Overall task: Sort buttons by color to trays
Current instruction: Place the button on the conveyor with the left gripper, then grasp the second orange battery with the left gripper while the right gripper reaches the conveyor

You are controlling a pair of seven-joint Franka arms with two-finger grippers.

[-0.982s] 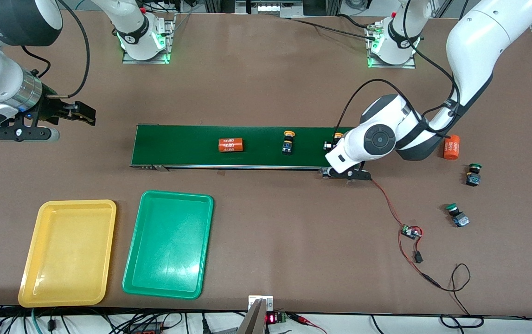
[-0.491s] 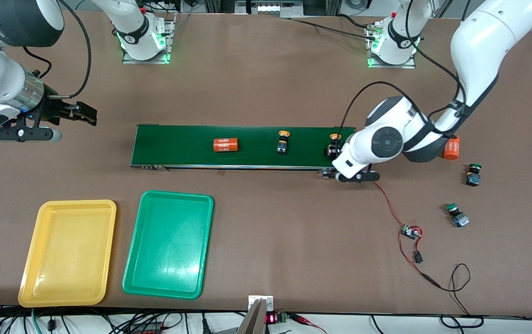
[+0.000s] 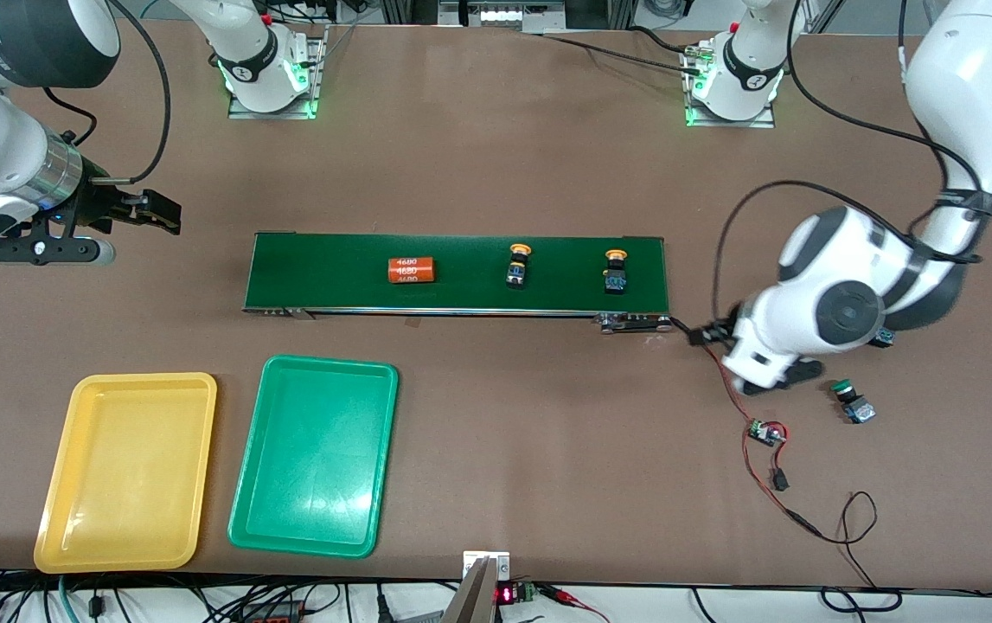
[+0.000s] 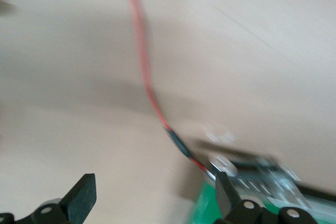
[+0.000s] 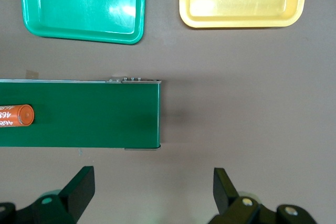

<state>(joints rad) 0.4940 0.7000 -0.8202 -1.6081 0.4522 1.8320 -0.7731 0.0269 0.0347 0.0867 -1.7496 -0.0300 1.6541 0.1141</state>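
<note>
Two yellow-capped buttons (image 3: 519,265) (image 3: 615,270) lie on the dark-green belt (image 3: 331,272). One green-capped button (image 3: 852,401) lies on the table toward the left arm's end. A second button (image 3: 885,338) is mostly hidden under the left arm. The yellow tray (image 3: 141,378) and green tray (image 3: 331,363) are empty, nearer the front camera; both show in the right wrist view (image 5: 241,22) (image 5: 84,32). My left gripper (image 3: 772,381) (image 4: 153,184) is open and empty over the red wire (image 4: 144,72), beside the green button. My right gripper (image 3: 163,216) (image 5: 152,177) is open and empty, and waits off the belt's end.
An orange cylinder (image 3: 411,270) (image 5: 16,115) lies on the belt. A small circuit board (image 3: 765,431) with red and black wires (image 3: 794,515) lies near the green button. The belt's roller end (image 3: 634,322) (image 4: 252,171) is by the left gripper.
My left arm has swung away from the belt's end, off the yellow button there, to over the wire near the green button. The belt's things have drifted toward the right arm's end.
</note>
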